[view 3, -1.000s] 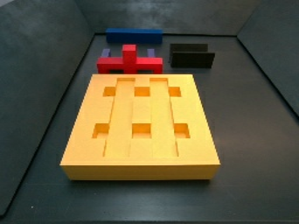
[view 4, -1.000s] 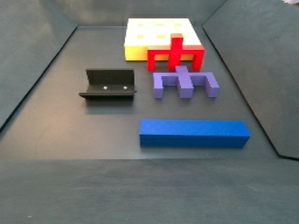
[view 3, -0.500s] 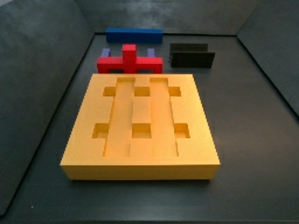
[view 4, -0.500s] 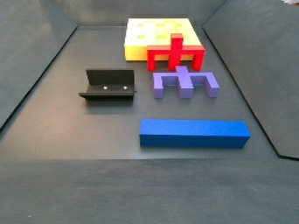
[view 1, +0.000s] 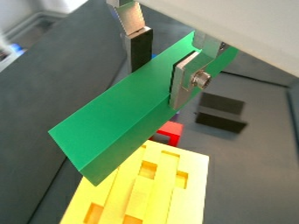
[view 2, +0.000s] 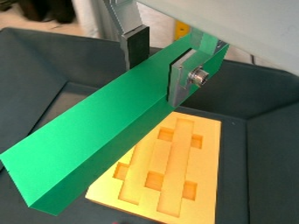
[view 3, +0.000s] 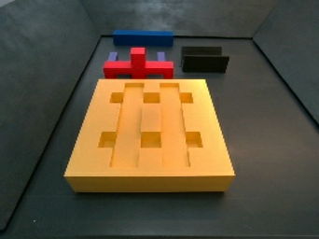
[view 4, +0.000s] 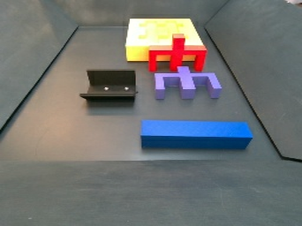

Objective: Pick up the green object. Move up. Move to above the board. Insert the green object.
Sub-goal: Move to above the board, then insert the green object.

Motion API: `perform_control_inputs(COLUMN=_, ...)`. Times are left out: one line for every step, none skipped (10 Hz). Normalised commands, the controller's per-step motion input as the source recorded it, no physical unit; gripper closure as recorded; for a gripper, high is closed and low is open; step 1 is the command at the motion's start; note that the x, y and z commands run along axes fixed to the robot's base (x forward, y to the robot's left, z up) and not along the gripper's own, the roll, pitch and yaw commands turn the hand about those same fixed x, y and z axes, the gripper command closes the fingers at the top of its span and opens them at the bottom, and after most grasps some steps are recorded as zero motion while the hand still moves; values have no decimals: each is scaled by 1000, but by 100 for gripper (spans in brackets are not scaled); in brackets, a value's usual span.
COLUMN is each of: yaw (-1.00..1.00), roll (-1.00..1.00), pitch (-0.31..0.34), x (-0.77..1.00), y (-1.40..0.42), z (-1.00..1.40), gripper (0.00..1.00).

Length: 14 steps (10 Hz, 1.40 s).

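Note:
In both wrist views the green object [view 1: 117, 118] [view 2: 100, 131], a long plain bar, hangs tilted in the air between the silver fingers. The gripper [view 1: 162, 70] [view 2: 158, 66] is shut on it near its middle, with the dark pad of one finger [view 1: 140, 48] showing past the bar's edge. Below it lies the yellow-orange board [view 1: 140, 188] [view 2: 176, 166] with its grooves and square holes. Both side views show the board [view 3: 149, 131] [view 4: 160, 35] flat on the floor. Neither side view shows the gripper or the green object.
A red cross-shaped block [view 3: 137, 63] [view 4: 179, 53] stands at one end of the board, with a purple block [view 4: 189, 84] beside it. A blue bar [view 4: 196, 134] [view 3: 144, 38] lies further out. The dark fixture [view 3: 206, 59] [view 4: 109, 86] [view 1: 222, 114] stands nearby. Grey walls ring the floor.

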Motion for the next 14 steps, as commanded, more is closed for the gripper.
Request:
perform_control_inputs(yaw=1000, roll=43, pitch=180, x=73, y=-77, z=29, gripper=100)
perform_control_inputs(yaw=1000, roll=51, pitch=208, x=78, y=-56, z=25, gripper=100)
perform_control_inputs(yaw=1000, roll=68, pitch=261, x=78, y=-42, z=22, gripper=100)
perform_control_inputs(yaw=798, roll=71, pitch=254, x=79, y=-37, z=31, gripper=100)
perform_control_inputs(yaw=448, roll=66, pitch=206, x=78, y=-33, z=29, gripper=100)
perform_control_inputs(yaw=271, roll=62, pitch=168, x=73, y=-30, z=25, gripper=100)
perform_control_inputs(yaw=0, roll=-263, pitch=-76, x=-254, y=-34, z=-569, gripper=100)
perform_control_inputs(yaw=0, roll=-249, pitch=-66, x=-363, y=-231, z=-569, gripper=100)
perform_control_inputs(yaw=0, roll=-223, pitch=-60, x=-391, y=-229, z=-626, gripper=100)
perform_control_inputs(yaw=34, roll=-199, pitch=-43, x=-403, y=-217, z=-680, gripper=100)
perform_control_inputs(yaw=0, roll=-13, pitch=-170, x=-409, y=-260, z=-809, gripper=100)
perform_control_inputs(yaw=0, roll=123, pitch=-187, x=-383, y=-257, z=-863, gripper=100)
perform_control_inputs(yaw=26, roll=210, pitch=-126, x=-289, y=-206, z=-874, gripper=100)
perform_control_inputs(yaw=100, roll=130, pitch=-40, x=-186, y=-34, z=-746, gripper=100)
